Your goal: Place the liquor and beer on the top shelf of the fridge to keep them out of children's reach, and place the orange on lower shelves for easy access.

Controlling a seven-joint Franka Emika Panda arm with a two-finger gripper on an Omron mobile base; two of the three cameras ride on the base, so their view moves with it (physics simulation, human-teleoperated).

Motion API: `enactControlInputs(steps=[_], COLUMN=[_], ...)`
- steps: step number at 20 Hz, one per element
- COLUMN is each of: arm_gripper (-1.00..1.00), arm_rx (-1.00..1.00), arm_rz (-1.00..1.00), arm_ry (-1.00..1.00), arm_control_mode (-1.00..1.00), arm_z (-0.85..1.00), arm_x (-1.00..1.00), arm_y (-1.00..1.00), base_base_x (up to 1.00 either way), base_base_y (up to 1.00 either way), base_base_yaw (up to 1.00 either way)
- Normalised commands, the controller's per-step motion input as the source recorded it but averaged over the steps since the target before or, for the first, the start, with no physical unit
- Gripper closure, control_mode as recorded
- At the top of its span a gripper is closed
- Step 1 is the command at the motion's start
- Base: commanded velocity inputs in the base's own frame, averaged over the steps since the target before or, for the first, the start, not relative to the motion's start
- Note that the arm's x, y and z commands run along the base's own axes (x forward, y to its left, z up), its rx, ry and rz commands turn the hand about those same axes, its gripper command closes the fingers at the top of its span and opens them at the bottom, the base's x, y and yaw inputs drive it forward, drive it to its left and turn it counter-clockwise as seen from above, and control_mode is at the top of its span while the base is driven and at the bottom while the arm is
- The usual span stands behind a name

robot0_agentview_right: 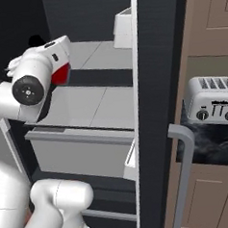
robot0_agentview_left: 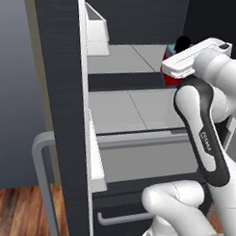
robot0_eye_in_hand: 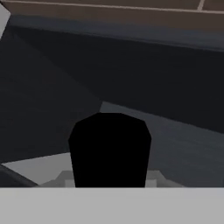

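Liquor (robot0_agentview_left: 171, 79) at top shelf (robot0_agentview_left: 122, 60) edge

Fridge (robot0_agentview_left: 58, 89) looked matte charcoal with smooth pale shelves, toaster (robot0_agentview_right: 212, 99) was smooth white, floor (robot0_agentview_left: 15, 212) glossy wood, and the liquor (robot0_agentview_left: 170, 79) shiny red.

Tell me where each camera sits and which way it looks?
Left base view: behind the arm's left, facing the open fridge; arm at right.
Right base view: behind its right, facing the fridge and toaster; arm at left.
Hand view: on the hand, looking along the gripper at the liquor cap.
Both base views share the top shelf and red liquor.
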Motion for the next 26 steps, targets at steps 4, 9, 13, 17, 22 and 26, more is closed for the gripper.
enactControlInputs(steps=[4, 9, 13, 17, 22, 26], arm_gripper=[1.0, 1.0, 1.0, 1.0, 1.0, 1.0], arm_rx=[0.09, 0.15, 0.16, 0.09, 0.0, 0.0], arm_rz=[-0.02, -0.01, -0.02, -0.01, -0.03, -0.03], arm_ry=[0.17, 0.07, 0.05, 0.01, 0.04, 0.04], arm_control_mode=[-1.0, -1.0, -1.0, -1.0, -1.0, -1.0], arm_z=[0.22, 0.19, 0.02, -0.04, -0.18, -0.22], arm_x=[0.5, 0.51, 0.58, 0.6, 0.58, 0.48], arm_y=[-0.1, -0.12, -0.1, -0.03, 0.0, 0.0], base_base_x=[0.0, 0.0, 0.0, 0.0, 0.0, 0.0], base_base_y=[0.0, 0.0, 0.0, 0.0, 0.0, 0.0], base_base_yaw=[0.0, 0.0, 0.0, 0.0, 0.0, 0.0])
